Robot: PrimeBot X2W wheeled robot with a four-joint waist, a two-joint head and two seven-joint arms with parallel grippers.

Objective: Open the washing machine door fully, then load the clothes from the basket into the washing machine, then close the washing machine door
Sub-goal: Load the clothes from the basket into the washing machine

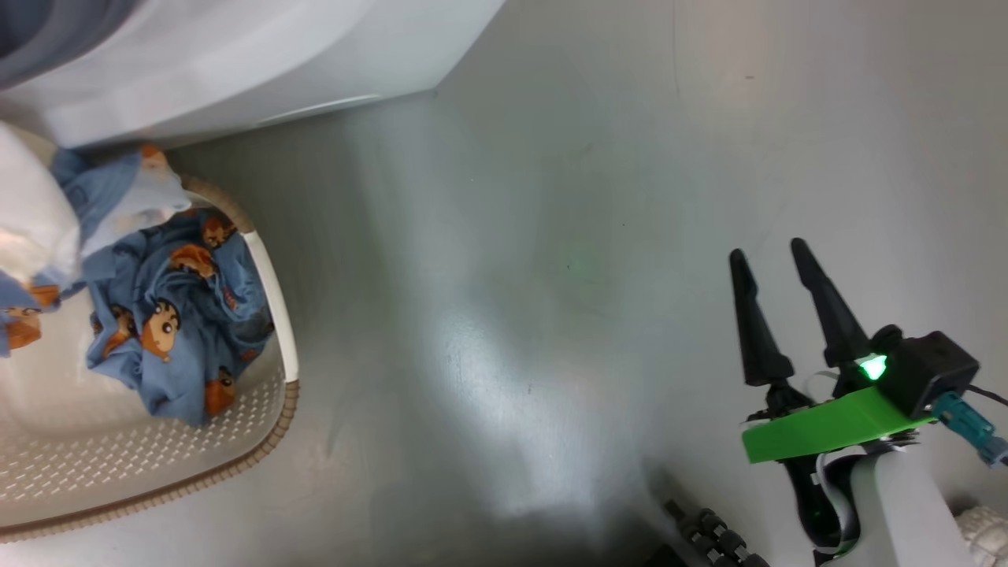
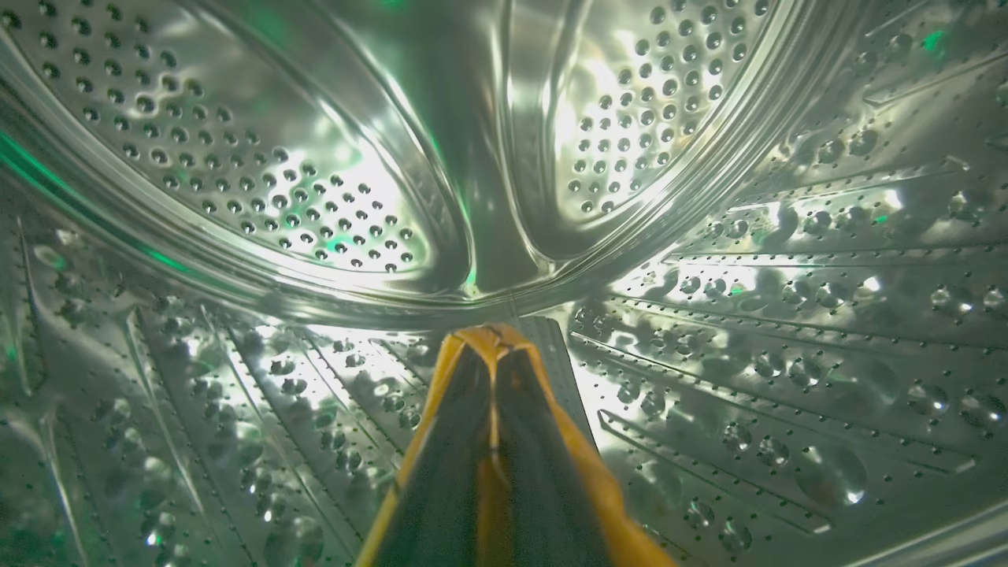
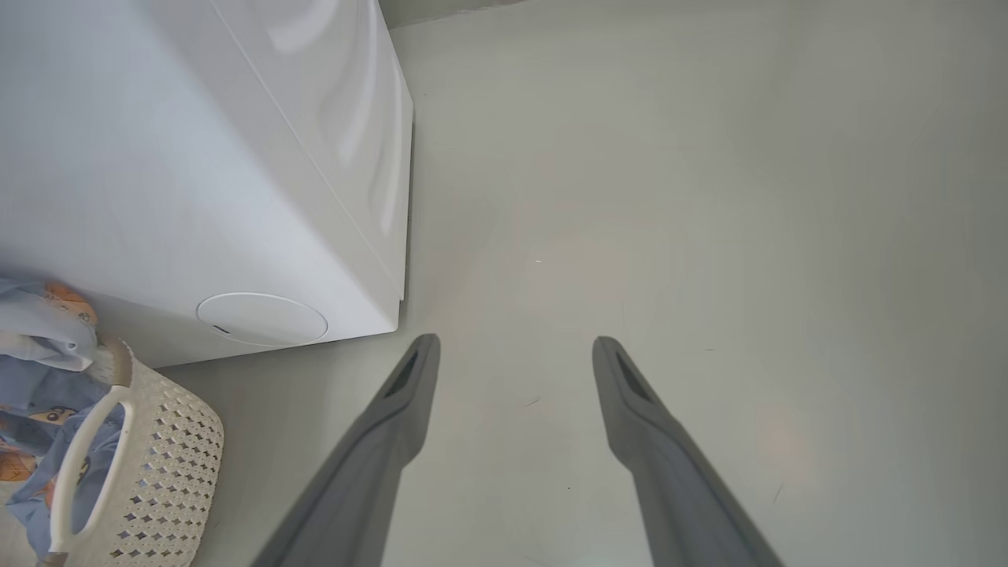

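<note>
While your left gripper reaches inside the washing machine, its jaws are pressed shut amid the steel drum. An orange strip edges them, and you cannot tell whether it is cloth. On the floor, just beside the machine's front, stands the basket with the clothes heaped in it. Your right gripper hovers well apart from them, jaws wide and empty, open floor between. A round filter cap sits low on the machine.
</note>
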